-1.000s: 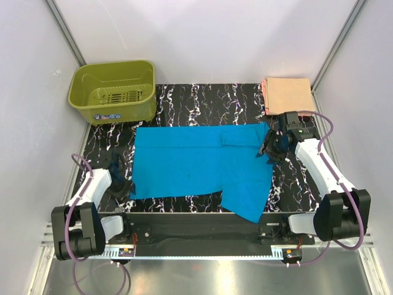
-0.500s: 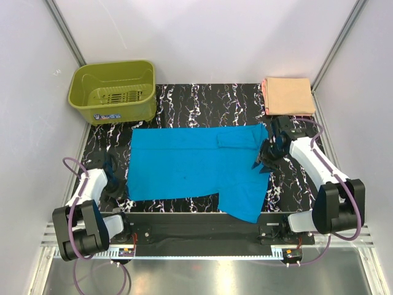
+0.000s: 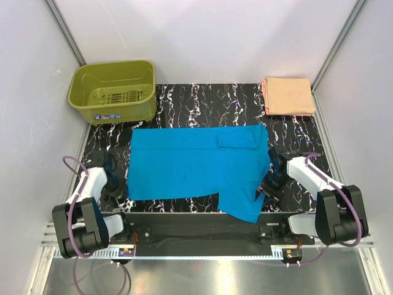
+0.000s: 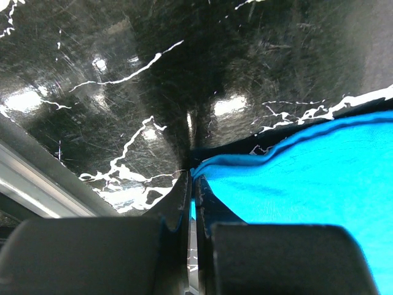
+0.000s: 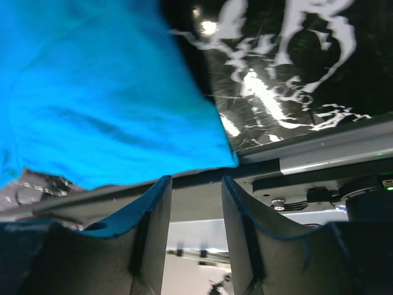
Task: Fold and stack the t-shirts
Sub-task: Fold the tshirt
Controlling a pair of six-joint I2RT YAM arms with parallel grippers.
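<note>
Turquoise cloth covers the middle of the black, white-veined worktop (image 3: 202, 101): the turquoise t-shirt (image 3: 190, 166) lies spread flat, its length running from the left side to the right. One sleeve reaches out over the near edge toward the right corner. A second sleeve lies folded in on the body at the shirt's far right corner. The left fingers (image 3: 115, 183) sit low at the shirt's near left corner. The left wrist view shows these fingers (image 4: 175, 206) pressed together, with a thin edge of the blue cloth (image 4: 295, 184) pinched between them just above the worktop. The right fingers (image 3: 270, 184) are moving above the shirt's right edge, beside the sleeve that reaches the near edge. In the right wrist view they (image 5: 153, 203) stand part way apart with nothing between them, and the sleeve's hem (image 5: 104, 117) lies just beyond their tips. The peach t-shirt (image 3: 288, 96) lies folded into a neat rectangle at the far right corner, well apart from the blue one. An olive-green basket (image 3: 141, 107) stands at the far left corner.
</note>
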